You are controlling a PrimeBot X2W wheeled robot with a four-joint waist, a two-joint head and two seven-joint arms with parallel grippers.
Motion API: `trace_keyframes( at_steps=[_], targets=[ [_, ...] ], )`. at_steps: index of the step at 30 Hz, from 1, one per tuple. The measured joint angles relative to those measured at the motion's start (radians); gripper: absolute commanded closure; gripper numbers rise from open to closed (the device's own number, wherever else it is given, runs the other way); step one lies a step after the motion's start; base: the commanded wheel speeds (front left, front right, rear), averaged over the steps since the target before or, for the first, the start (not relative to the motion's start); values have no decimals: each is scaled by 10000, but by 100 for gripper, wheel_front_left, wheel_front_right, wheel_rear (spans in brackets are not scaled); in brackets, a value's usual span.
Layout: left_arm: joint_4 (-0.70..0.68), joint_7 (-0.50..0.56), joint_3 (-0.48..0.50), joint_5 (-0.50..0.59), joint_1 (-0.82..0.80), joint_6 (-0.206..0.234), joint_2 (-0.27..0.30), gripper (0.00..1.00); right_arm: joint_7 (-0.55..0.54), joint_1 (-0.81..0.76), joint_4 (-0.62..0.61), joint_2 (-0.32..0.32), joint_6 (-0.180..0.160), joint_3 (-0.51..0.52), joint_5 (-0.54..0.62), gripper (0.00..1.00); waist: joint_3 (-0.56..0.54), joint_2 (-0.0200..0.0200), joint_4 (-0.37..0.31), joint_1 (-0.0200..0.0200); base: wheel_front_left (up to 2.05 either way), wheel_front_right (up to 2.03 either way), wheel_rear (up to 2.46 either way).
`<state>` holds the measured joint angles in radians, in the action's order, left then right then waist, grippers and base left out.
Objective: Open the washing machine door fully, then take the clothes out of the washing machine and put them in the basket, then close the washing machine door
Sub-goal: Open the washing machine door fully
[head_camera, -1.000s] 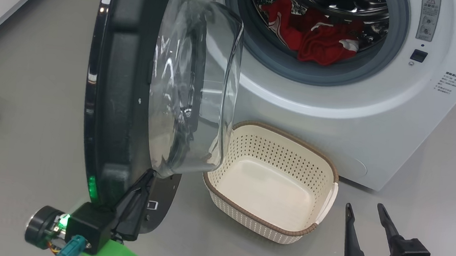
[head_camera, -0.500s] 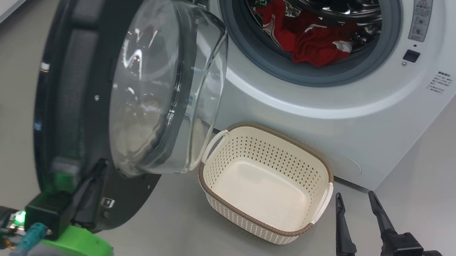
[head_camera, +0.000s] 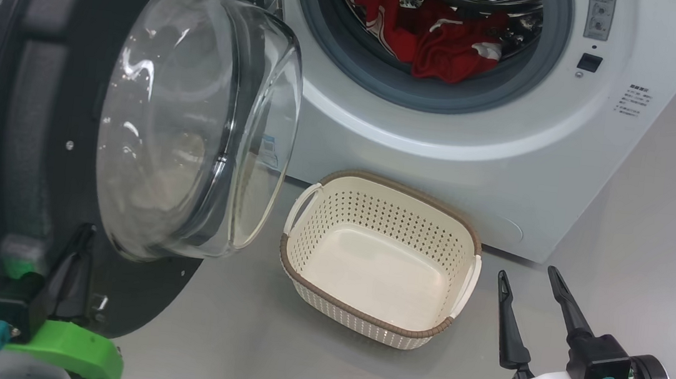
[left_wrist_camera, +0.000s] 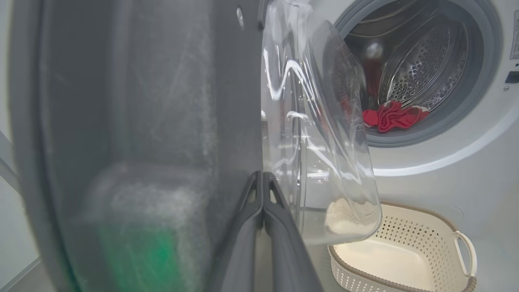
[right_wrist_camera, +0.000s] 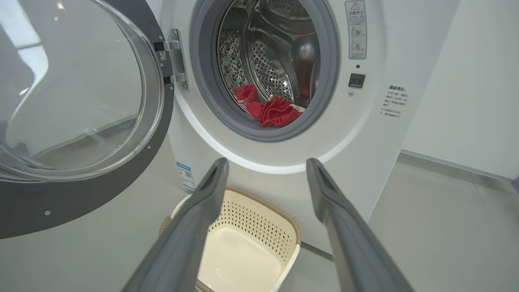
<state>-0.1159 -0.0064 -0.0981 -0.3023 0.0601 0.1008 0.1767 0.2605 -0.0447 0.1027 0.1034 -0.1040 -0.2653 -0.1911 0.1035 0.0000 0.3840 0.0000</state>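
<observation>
Black washing machine door (head_camera: pixel 150 126) stands open, bulging toward the basket (head_camera: pixel 385 216).

On my left the washing machine door (head_camera: pixel 41 89) stands open, glass bowl bulging twd the basket (head_camera: pixel 372 224), so that side's blocked. Drum mouth of the washing machine (head_camera: pixel 440 175) is unobstructed: free air btwn it and my right claw (head_camera: pixel 526 272), above the basket.

The washing machine door (head_camera: pixel 130 130) hangs open left of the white washing machine (head_camera: pixel 443 144), red clothes (head_camera: pixel 441 46) lie in its drum (right_wrist_camera: pixel 267 56), and the cream basket (head_camera: pixel 385 219) stands upright before it.
</observation>
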Motion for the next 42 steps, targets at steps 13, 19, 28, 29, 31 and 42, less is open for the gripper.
trace_keyframes(
  at_steps=[13, 19, 28, 29, 31, 42],
  targets=[
    [999, -209, 1540, -374, -263, 81, 111, 100, -100, 27, -259, -10, 4, -10, -13, 0, 252, 0, -467, 0, 0, 0, 0],
    [1419, -307, 2111, -443, -664, 84, 276, 100, -174, 111, -326, -6, 2, 44, -15, 0, 423, 0, -721, 0, 0, 0, 0],
    [2000, -497, 2648, -454, -1035, 86, 305, 100, -174, 168, -380, 21, 2, 125, -31, 0, 556, 0, -931, 0, 0, 0, 0],
    [2084, -537, 2694, -454, -1074, 88, 320, 100, -174, 167, -380, 21, 2, 140, -31, 0, 569, 0, -949, 0, 0, 0, 0],
    [2249, -577, 2798, -454, -1174, 88, 334, 100, -174, 167, -384, 33, 2, 176, -33, 0, 588, 0, -974, 0, 0, 0, 0],
    [2832, -901, 3058, -468, -1372, 96, 341, 100, -174, 168, -382, 65, 2, 201, -77, 0, 586, 0, -1076, 0, 0, 0, 0]
  ],
)
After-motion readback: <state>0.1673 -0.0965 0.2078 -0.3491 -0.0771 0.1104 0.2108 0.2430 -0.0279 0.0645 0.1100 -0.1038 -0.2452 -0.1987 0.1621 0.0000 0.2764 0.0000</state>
